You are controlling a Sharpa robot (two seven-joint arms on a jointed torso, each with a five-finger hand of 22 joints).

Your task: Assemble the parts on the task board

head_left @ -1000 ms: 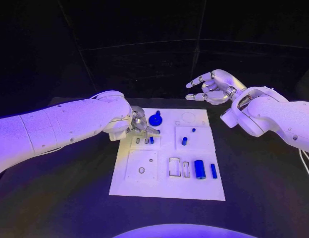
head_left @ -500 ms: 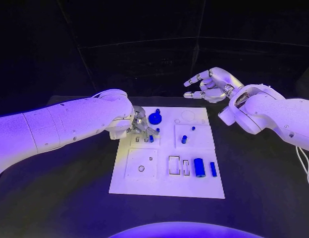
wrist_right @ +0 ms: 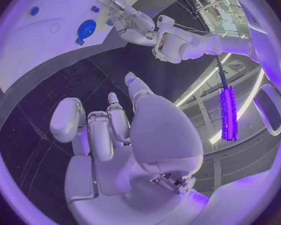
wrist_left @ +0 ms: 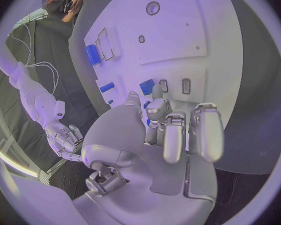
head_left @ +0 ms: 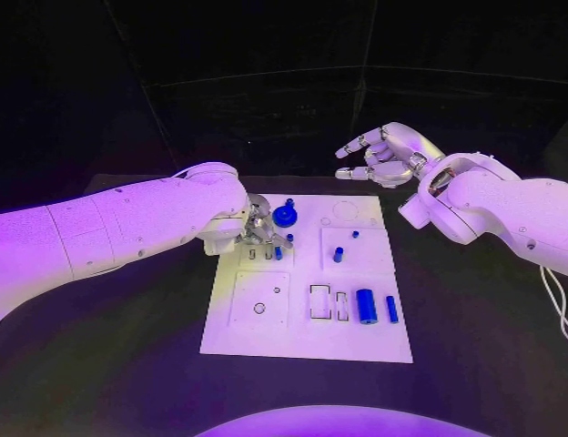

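Observation:
The white task board (head_left: 251, 332) lies mid-table. My left hand (head_left: 258, 231) reaches down onto its far left part, fingertips (wrist_left: 158, 92) at two small slots (wrist_left: 186, 85). A small blue peg (wrist_left: 147, 87) stands just past the tips of its thumb and a finger, not pinched. Just beyond the hand stands a blue round knob (head_left: 286, 217). My right hand (head_left: 382, 157) hovers above the table behind the board's far right corner, fingers loosely bent and apart, holding nothing (wrist_right: 109, 135).
Other blue parts on the board: small pegs (head_left: 339, 256), a thick cylinder (head_left: 366, 306) and a thinner one (head_left: 391, 309) near rectangular recesses (head_left: 319, 303). Round holes (head_left: 259, 310) mark the near left panel. Black table surrounds the board.
My right hand has stayed practically still. My left hand stays at the slots, its fingers shifting only a little near the blue peg.

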